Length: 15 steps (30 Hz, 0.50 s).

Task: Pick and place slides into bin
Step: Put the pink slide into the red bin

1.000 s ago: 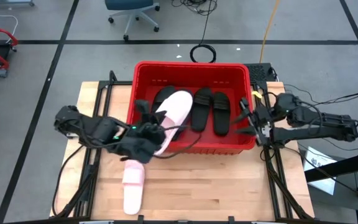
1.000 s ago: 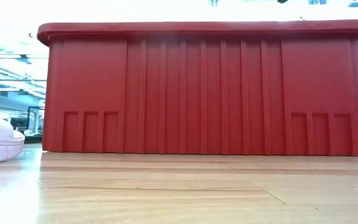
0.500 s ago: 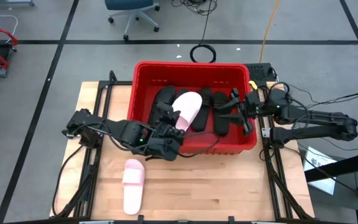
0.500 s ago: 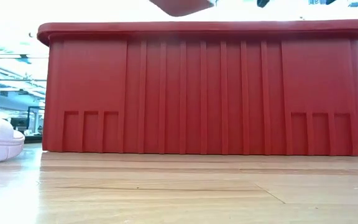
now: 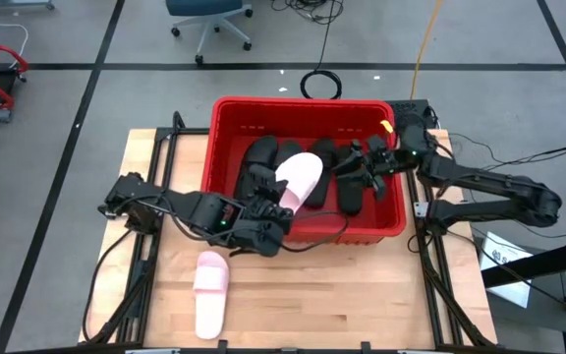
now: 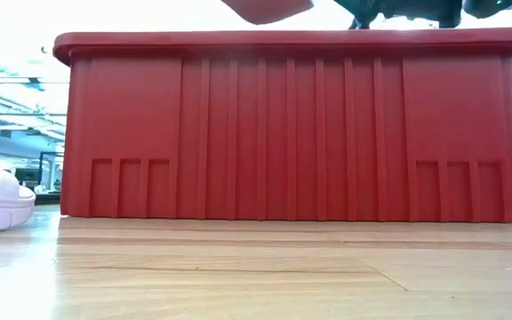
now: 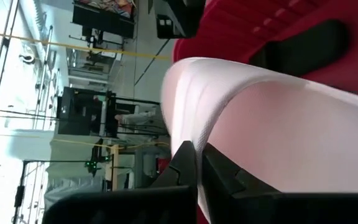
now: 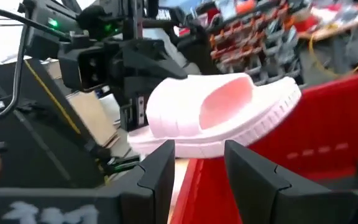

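Observation:
The red bin (image 5: pixel 308 231) stands at the table's far middle with several black slides (image 5: pixel 350 192) lying on its floor. A pale pink slide (image 5: pixel 300 181) hangs over the bin's left half, and my left gripper (image 5: pixel 271 205) is shut on it at the bin's near wall. Its underside shows above the rim in the low view (image 6: pixel 267 7). My right gripper (image 5: pixel 348 169) stands open over the bin's right half, pointing at the pink slide (image 8: pixel 219 115) and a little short of it. A second pink slide (image 5: pixel 210 293) lies flat on the table, near left. My left gripper pinches the pink slide's near-left end (image 7: pixel 188 127) between its two shut fingers (image 7: pixel 219 177). The fingers come slanting from the table's near left and lie along the slide. The slide is lifted clear above the bin's rim, its far end (image 8: pixel 284 96) tipped a little upward.
The bin's near wall (image 6: pixel 292 133) fills the low view. Bare wooden table lies near and left of the bin (image 5: pixel 342 295). Dark frame rails (image 5: pixel 430 270) run along both table sides. Cables trail from the right arm.
My left gripper carried the pink slide from the bin's near-left wall toward the right and far side, out over the bin, then held still. My right gripper moved from the bin's right rim leftward over the bin toward the pink slide, rolling as it went.

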Available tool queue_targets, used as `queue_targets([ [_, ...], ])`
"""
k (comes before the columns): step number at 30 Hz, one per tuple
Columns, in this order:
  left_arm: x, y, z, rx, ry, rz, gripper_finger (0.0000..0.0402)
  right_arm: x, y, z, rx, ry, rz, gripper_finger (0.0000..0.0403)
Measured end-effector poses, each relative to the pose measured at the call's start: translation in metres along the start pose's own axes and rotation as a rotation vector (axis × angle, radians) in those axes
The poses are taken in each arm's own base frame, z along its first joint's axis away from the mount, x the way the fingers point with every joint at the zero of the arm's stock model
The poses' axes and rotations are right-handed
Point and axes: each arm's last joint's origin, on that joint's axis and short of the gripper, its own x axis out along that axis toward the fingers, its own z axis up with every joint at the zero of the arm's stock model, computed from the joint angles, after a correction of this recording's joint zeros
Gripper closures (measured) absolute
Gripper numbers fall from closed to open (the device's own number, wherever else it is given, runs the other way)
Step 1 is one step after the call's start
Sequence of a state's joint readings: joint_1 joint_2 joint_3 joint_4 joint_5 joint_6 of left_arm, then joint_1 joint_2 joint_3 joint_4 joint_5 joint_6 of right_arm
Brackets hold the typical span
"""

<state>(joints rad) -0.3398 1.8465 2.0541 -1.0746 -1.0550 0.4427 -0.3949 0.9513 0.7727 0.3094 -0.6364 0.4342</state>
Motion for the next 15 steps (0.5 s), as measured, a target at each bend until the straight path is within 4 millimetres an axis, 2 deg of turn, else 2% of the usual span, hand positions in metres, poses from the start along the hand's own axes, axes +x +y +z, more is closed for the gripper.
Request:
queue_targets([
  [3,0.001,0.000,0.001,-0.022,-0.007,-0.005,0.0401,0.003,-0.003,0.000,0.002,0.014,0.057,0.0273],
  [6,0.002,0.000,0.001,-0.049,-0.016,-0.028,0.0401,0.003,0.001,0.007,-0.070,-0.016,0.132,0.0273],
  [12,0.002,0.001,0.002,-0.063,-0.015,-0.011,0.0401,0.001,0.025,0.050,-0.227,-0.073,0.209,0.0273],
  [15,0.002,0.002,0.002,-0.046,-0.014,-0.006,0.0401,0.001,0.033,0.069,-0.262,-0.050,0.197,0.0273],
])
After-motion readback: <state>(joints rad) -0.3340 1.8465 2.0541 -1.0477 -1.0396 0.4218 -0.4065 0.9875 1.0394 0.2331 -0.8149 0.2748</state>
